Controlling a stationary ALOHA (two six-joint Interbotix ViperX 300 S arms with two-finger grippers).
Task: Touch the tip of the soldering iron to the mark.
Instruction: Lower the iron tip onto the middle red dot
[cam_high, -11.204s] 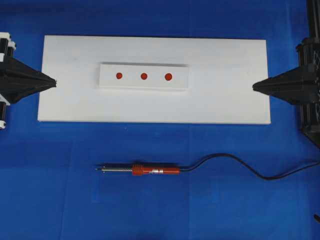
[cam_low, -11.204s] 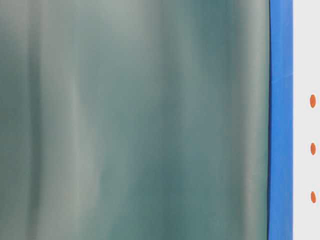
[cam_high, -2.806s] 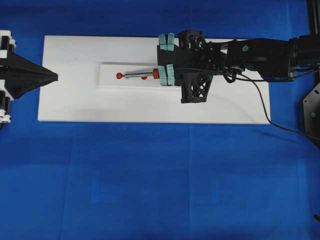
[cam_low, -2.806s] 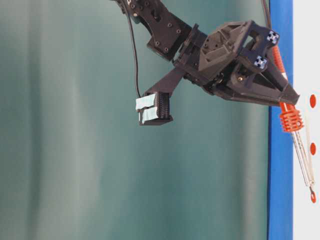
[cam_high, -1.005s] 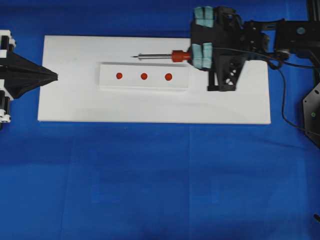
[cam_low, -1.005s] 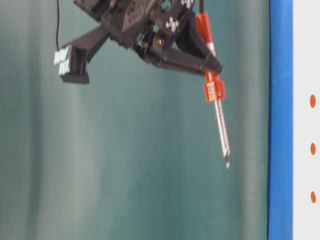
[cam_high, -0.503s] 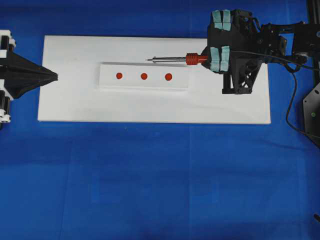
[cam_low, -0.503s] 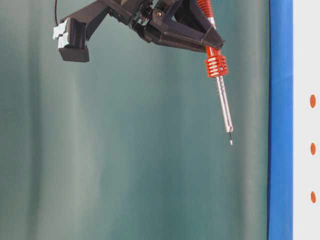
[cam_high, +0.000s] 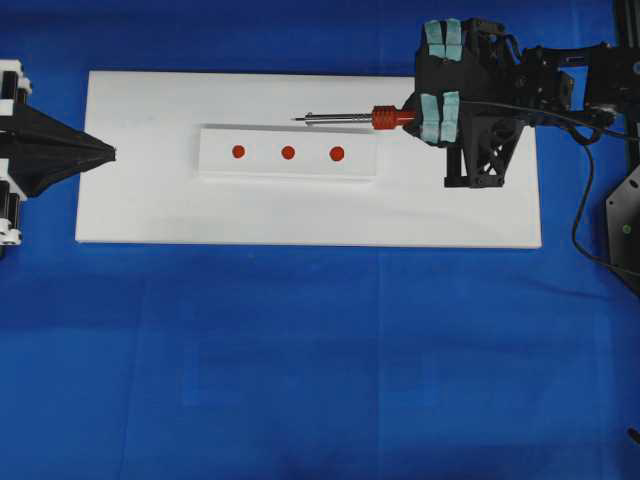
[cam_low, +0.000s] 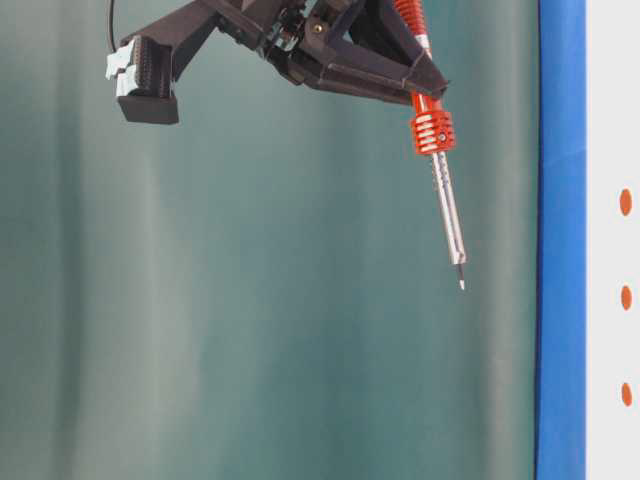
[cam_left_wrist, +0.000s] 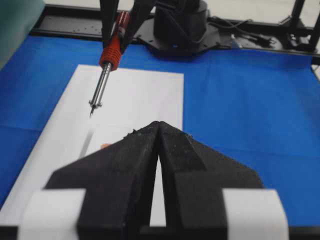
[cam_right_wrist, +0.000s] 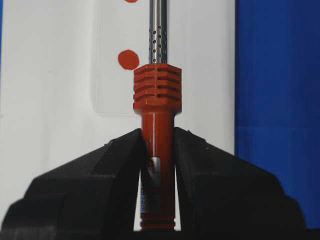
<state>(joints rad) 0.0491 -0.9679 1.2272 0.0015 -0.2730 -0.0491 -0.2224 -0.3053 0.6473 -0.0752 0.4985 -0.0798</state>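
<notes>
Three red dots (cam_high: 288, 152) lie beside the soldering iron (cam_high: 355, 118).

A blue-covered surface (cam_high: 300, 360) carries a large white rectangular board (cam_high: 140, 200) lying flat across its upper part. On the board, left of its middle, rests a smaller white strip (cam_high: 215, 160) with three red dots in a row; the mark (cam_high: 288, 153) is the centre one. The two outer dots sit evenly spaced either side.

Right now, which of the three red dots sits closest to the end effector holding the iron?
The rightmost dot on the strip. It lies nearest the right end effector; the mark and the left dot lie progressively farther left.
</notes>
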